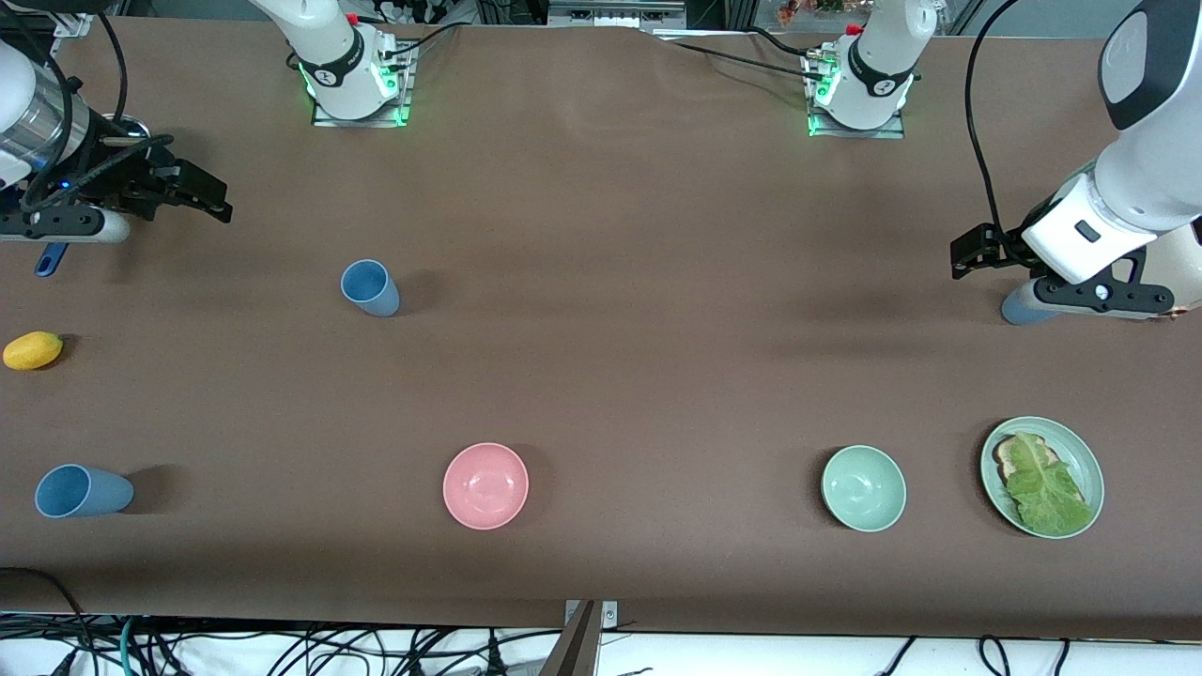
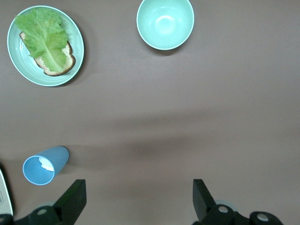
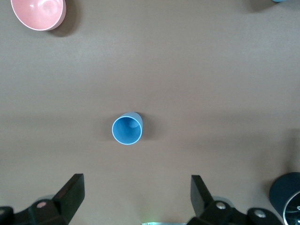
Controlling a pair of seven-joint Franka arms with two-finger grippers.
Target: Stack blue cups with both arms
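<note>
— Front view: what is placed where?
— An upright blue cup (image 1: 370, 287) is stood at eleven o'clock from the pink bowl (image 1: 485, 485), a tipped cup (image 1: 83, 491) at nine, a third cup (image 1: 1024, 308) beneath the left arm (image 1: 1127, 188)
— And the claws?
— The left claw (image 2: 138, 197) and right claw (image 3: 136, 194) are held spread above the desk (image 1: 657, 282), likely readied for grasping

The table (image 1: 601, 376) is covered with a matt brown cloth-like sheet, faintly creased. A dull, smooth finish is shown by the blue cups (image 1: 370, 287) (image 1: 83, 491), while a soft gloss is seen on the pink bowl (image 1: 485, 485) and green bowl (image 1: 863, 487). The arms (image 1: 329, 47) are cased in glossy white plastic.
</note>
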